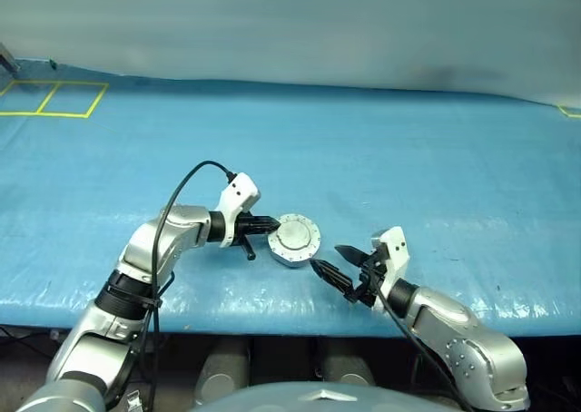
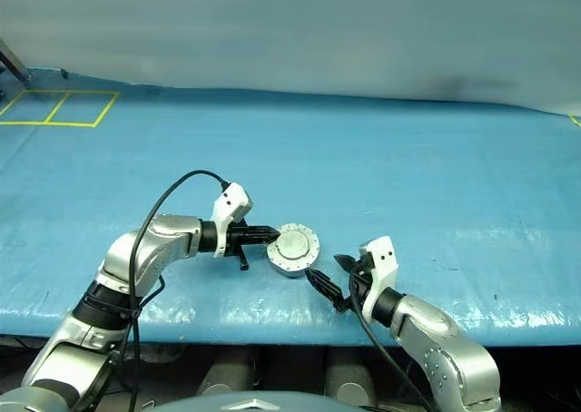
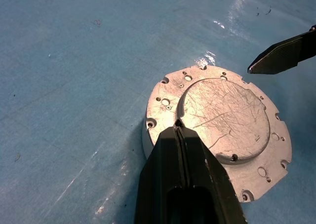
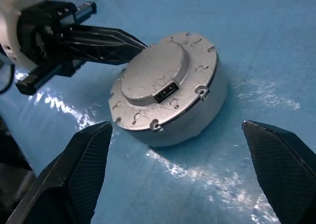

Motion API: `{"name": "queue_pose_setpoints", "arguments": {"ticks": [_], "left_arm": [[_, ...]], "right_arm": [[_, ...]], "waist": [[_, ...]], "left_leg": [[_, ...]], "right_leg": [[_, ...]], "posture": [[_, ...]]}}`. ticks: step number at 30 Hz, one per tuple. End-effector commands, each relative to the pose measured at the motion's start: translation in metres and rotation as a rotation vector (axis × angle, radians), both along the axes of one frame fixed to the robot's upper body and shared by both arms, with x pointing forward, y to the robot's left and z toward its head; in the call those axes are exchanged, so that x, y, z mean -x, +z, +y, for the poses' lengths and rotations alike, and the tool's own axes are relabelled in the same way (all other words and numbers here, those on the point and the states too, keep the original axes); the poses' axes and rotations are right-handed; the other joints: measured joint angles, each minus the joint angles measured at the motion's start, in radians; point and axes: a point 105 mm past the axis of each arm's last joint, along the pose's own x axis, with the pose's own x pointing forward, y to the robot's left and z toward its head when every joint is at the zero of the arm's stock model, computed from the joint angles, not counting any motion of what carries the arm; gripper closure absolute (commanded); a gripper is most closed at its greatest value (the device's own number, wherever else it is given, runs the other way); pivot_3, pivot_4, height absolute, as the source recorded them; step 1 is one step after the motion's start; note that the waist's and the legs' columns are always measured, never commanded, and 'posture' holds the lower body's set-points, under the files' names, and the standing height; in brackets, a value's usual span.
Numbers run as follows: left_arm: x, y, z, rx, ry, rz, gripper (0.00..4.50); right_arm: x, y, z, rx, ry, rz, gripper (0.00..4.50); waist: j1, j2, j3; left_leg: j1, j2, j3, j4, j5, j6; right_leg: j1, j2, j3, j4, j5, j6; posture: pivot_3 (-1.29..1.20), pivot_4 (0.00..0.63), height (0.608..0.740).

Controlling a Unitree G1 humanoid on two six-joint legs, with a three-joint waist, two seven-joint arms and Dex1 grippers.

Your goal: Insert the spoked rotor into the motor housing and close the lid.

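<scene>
The motor housing [image 4: 200, 120] stands on the blue table near its front edge, its silver wall showing. The lid [image 1: 294, 235] lies flat over it, plain grey outer face up, with a raised centre and a small rectangular slot [image 4: 166, 92]. My left gripper [image 1: 274, 223] is shut, and its fingertips [image 3: 178, 128] rest on the lid's rim on the left side. My right gripper [image 1: 327, 258] is open, a little to the right of and nearer than the housing, touching nothing; its fingers [image 4: 84, 169] stand wide apart. The spoked rotor is hidden.
A blue sheet [image 1: 408, 158] covers the whole table, and its front edge [image 1: 300, 326] runs just below both grippers. Yellow tape squares [image 1: 54, 99] mark the far left corner. A black cable [image 1: 186, 181] arches over my left forearm.
</scene>
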Motion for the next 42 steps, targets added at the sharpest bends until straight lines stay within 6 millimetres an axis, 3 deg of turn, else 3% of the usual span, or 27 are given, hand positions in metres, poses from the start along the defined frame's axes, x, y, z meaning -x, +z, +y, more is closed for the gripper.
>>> {"name": "queue_pose_setpoints", "arguments": {"ticks": [1, 12, 22, 39, 42], "left_arm": [[0.007, -0.009, -0.005, -0.007, -0.024, 0.036, 4.50], [0.010, -0.011, -0.004, -0.005, -0.024, 0.041, 4.50], [0.011, -0.012, -0.008, -0.007, -0.034, 0.038, 4.50], [0.013, -0.013, -0.009, -0.007, -0.040, 0.039, 4.50], [0.013, -0.013, -0.009, -0.008, -0.039, 0.040, 4.50]], "right_arm": [[-0.003, 0.006, 0.002, -0.142, -0.039, 0.067, 0.06], [-0.011, -0.012, 0.026, -0.361, -0.101, 0.255, 0.06], [-0.008, -0.011, 0.046, -0.590, -0.079, 0.405, 0.06], [-0.006, -0.021, 0.039, -0.660, -0.131, 0.474, 0.06], [-0.004, -0.025, 0.038, -0.652, -0.131, 0.487, 0.69]], "waist": [[0.000, 0.000, 0.000], [-0.001, 0.001, 0.000], [-0.003, 0.002, -0.001], [-0.011, 0.006, -0.003], [-0.010, 0.006, -0.004]], "left_leg": [[0.000, 0.000, 0.000, 0.000, 0.000, 0.000], [-0.001, 0.000, 0.000, -0.001, 0.000, 0.000], [-0.001, 0.000, 0.000, -0.001, 0.000, 0.000], [-0.001, 0.000, 0.000, -0.002, 0.000, 0.000], [-0.001, 0.000, 0.000, -0.002, 0.000, 0.000]], "right_leg": [[0.000, 0.000, 0.000, 0.000, 0.000, 0.000], [-0.001, 0.000, 0.000, -0.001, 0.000, 0.000], [-0.001, 0.000, 0.000, -0.001, 0.000, 0.000], [-0.001, 0.000, 0.000, -0.001, 0.000, -0.001], [-0.001, 0.000, 0.000, -0.001, 0.000, -0.001]], "posture": [[0.00, 0.150, 0.740], [0.00, 0.150, 0.740], [0.00, 0.150, 0.740], [0.00, 0.150, 0.740], [0.00, 0.150, 0.740]]}}
